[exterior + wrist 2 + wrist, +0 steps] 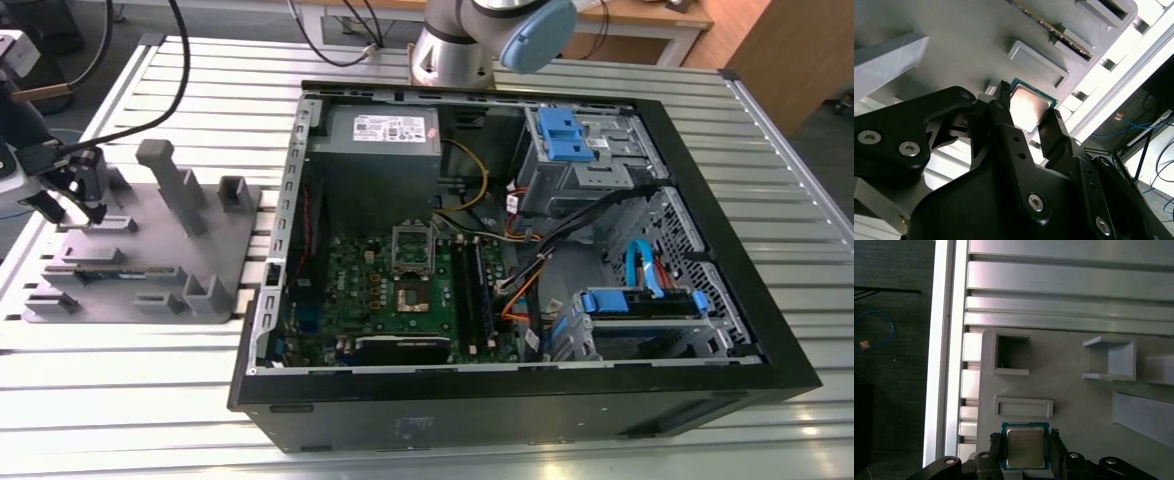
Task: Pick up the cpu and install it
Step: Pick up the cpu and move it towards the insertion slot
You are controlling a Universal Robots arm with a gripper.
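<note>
Pincer (pixel 76 212) hangs low over the grey plastic block (pixel 160 250) at the exterior view's left, well apart from the open computer case (pixel 534 250) w/ its green motherboard (pixel 400 290); both sit on the slatted metal table (pixel 134 400).

In the first wrist view the cpu (pixel 1024 447) shows flat, silvery top up, just beside a shallow oblong recess (pixel 1023 406). It sits directly under the pincer, between the two black fingertips (pixel 996 441), not off to either side.

Pincer is spread: one tip at each of two opposite edges of the chip, closing line running straight across it. Can't tell if either tip touches. The chip is approx. square, so no real long axis; its edges look lined up w/ the fingers.

Second wrist view agrees: cpu (pixel 1029 106) framed between the tips.
</note>
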